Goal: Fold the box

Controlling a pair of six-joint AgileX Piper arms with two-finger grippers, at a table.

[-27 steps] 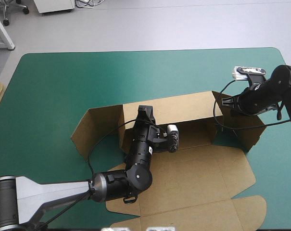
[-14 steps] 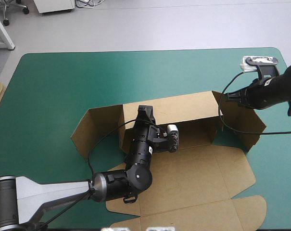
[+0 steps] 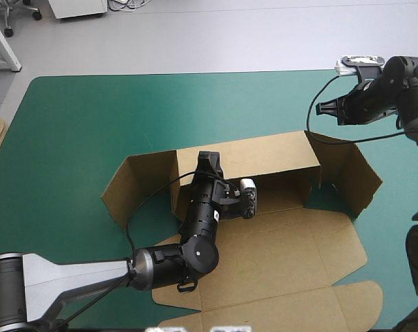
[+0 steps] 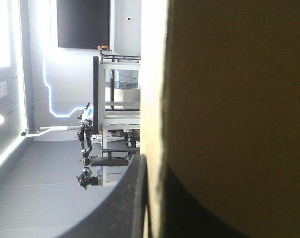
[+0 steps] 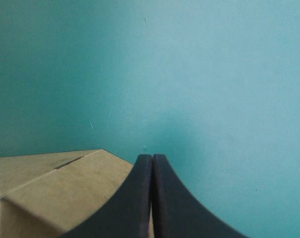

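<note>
Box (image 3: 278, 256): mid-table, rear wall raised, front panels flat. Left gripper (image 3: 209, 161) pinching that wall; right gripper (image 3: 321, 108) closed, empty, clear above. Risk: one-sided support, so the wall may buckle or drop.

The left gripper (image 3: 209, 164) clamps the back wall of the box (image 3: 264, 256). The right gripper (image 5: 152, 157), tips pressed together, hovers beyond the box's far right corner.

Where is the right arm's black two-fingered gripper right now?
High view: the right gripper, shut, is over the teal-green cover toward the table's far right, just beyond the raised right corner of the brown box.
</note>
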